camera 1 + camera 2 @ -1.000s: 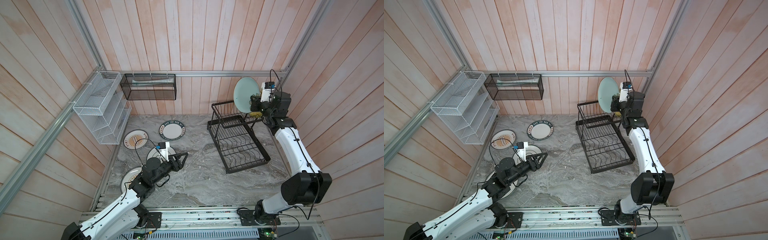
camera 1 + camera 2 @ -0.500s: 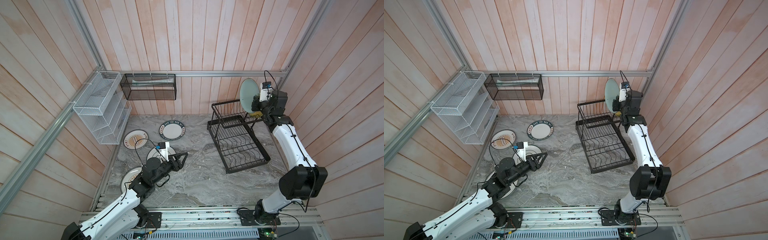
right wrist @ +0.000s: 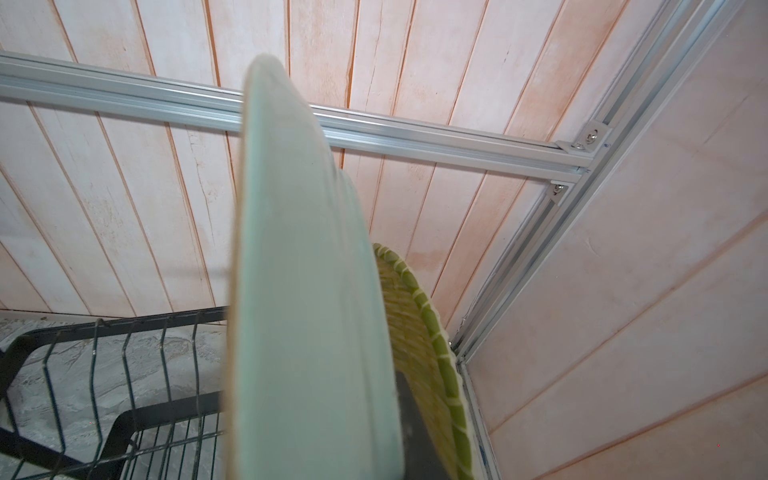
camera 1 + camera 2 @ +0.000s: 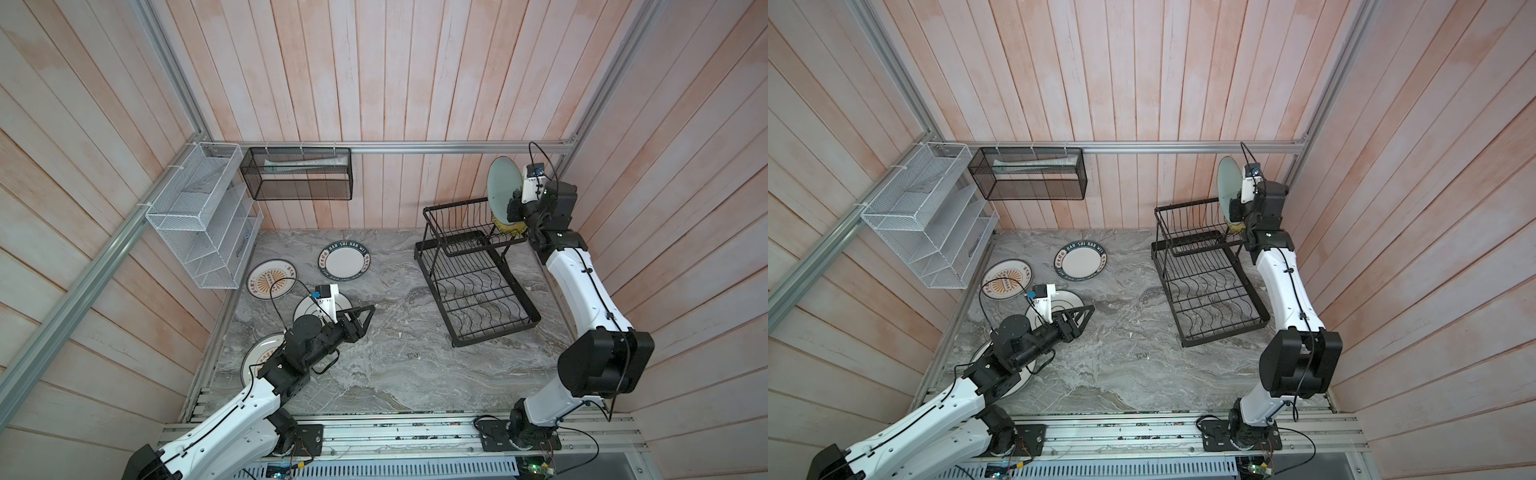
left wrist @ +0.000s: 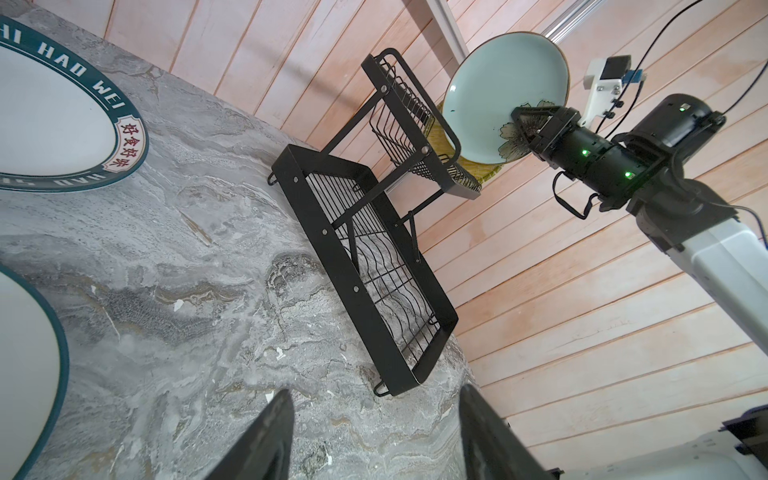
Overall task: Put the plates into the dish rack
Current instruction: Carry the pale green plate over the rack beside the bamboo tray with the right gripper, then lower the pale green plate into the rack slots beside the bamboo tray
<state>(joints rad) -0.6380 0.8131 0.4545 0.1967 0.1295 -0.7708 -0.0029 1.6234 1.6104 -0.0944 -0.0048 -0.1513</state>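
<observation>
Holding the pale teal plate (image 4: 500, 187) upright by its rim in my right end effector (image 4: 513, 208), I see it above the upper basket of the dish rack (image 4: 455, 204), just beside the yellow woven plate (image 4: 509, 230). My left end effector (image 4: 365, 316) hangs open over the desk (image 4: 395, 365).

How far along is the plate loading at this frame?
Done: yellow woven plate stands in the upper basket of the dish rack. In hand: right end effector holds the teal plate on edge over it. To do: lettered plate, ringed plate and two sunburst plates lie on the table; left end effector open, empty.
</observation>
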